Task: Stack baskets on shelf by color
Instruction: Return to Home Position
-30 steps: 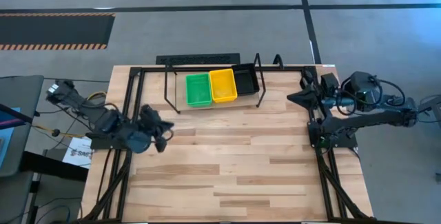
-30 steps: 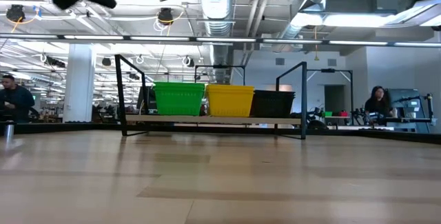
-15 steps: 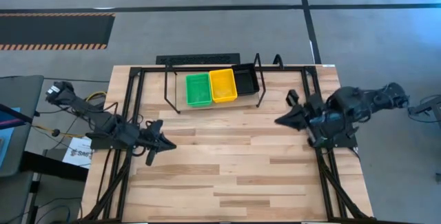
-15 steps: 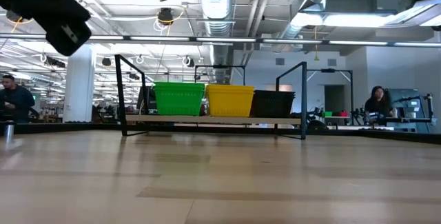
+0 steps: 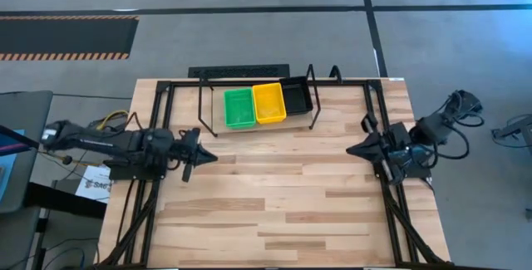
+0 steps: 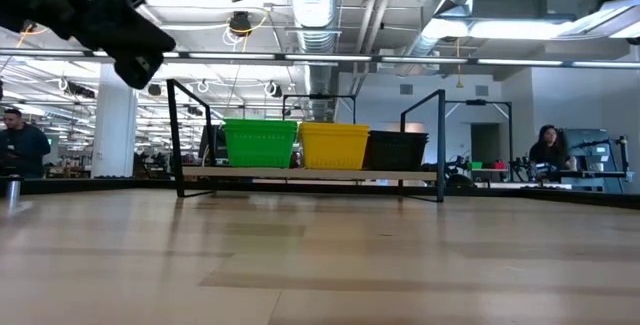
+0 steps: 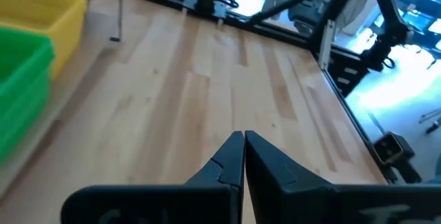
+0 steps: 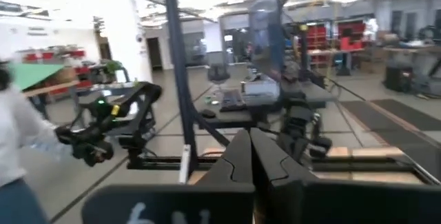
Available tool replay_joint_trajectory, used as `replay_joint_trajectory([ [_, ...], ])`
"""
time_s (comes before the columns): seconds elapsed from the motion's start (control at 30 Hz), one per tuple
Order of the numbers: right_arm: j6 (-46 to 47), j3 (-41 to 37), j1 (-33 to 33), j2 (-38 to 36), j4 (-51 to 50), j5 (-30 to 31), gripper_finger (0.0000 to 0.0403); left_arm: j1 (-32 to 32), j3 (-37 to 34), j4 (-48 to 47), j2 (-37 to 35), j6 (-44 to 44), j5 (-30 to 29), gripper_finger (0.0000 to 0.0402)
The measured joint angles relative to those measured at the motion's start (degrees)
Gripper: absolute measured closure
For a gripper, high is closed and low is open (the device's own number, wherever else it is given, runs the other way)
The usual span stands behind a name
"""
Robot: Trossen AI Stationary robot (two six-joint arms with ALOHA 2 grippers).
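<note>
A green basket [image 5: 238, 107], a yellow basket [image 5: 268, 102] and a black basket [image 5: 297, 97] stand side by side on the shelf [image 5: 258, 125] at the table's far edge, bottoms on its board. In the low view the green basket [image 6: 260, 143], yellow basket [image 6: 334, 145] and black basket [image 6: 397, 150] sit in a row. My left gripper [image 5: 209, 157] is shut and holds nothing, at the table's left side; its wrist view shows the fingertips [image 7: 243, 141] together. My right gripper [image 5: 352, 149] is shut and holds nothing, at the right side.
Black frame rails [image 5: 158, 120] run along the table's left, far and right sides. Bare wooden tabletop [image 5: 274, 195] lies between the arms and toward the near edge. People [image 6: 545, 150] are in the room behind the table.
My left arm has swung round and come down, so its shut gripper now points level toward the table's right. My right arm has swung from the far right corner toward the near edge, its shut gripper pointing left. The baskets have stayed still.
</note>
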Motion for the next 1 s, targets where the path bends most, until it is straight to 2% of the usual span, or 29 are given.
replay_joint_trajectory([
  [0.2, 0.04, -13.28, 0.23, -14.40, 4.73, 2.83, 0.0402, 9.20, 0.00, 1.76, 0.00, 0.22, 7.81, 0.0401],
  [0.3, -0.32, -21.35, 0.14, -23.73, 9.73, 2.88, 0.0402, 11.26, 0.00, 4.68, 0.00, 0.20, 10.75, 0.0401],
  [0.43, -1.12, -31.98, 0.12, -35.10, 16.45, 3.33, 0.0402, 12.59, 0.00, 6.09, 0.00, 0.55, 11.39, 0.0401],
  [0.5, -4.19, -35.94, -0.22, -34.77, 21.08, 3.21, 0.0402, 13.08, -0.07, 5.95, 0.00, 0.45, 11.46, 0.0401],
  [0.53, -4.95, -36.80, -0.26, -34.82, 21.53, 1.21, 0.0402, 13.38, -0.43, 6.20, 0.02, 0.43, 11.66, 0.0401],
  [0.6, -4.06, -37.74, -0.60, -34.37, 24.21, 0.34, 0.0402, 13.91, -1.76, 7.18, 0.00, -0.08, 12.68, 0.0401],
  [0.8, 5.91, -39.59, -3.00, -34.89, 22.94, 7.46, 0.0402, 17.07, -9.74, 14.82, 0.00, -6.34, 17.28, 0.0401],
  [0.9, 12.50, -39.75, -3.73, -34.76, 20.85, 12.19, 0.0400, 18.28, -11.79, 14.59, 0.03, -13.54, 12.99, 0.0401],
  [1.0, 13.97, -39.62, -4.16, -34.80, 20.53, 13.05, 0.0390, 18.42, -11.98, 12.81, -0.01, -20.52, 8.69, 0.0402],
])
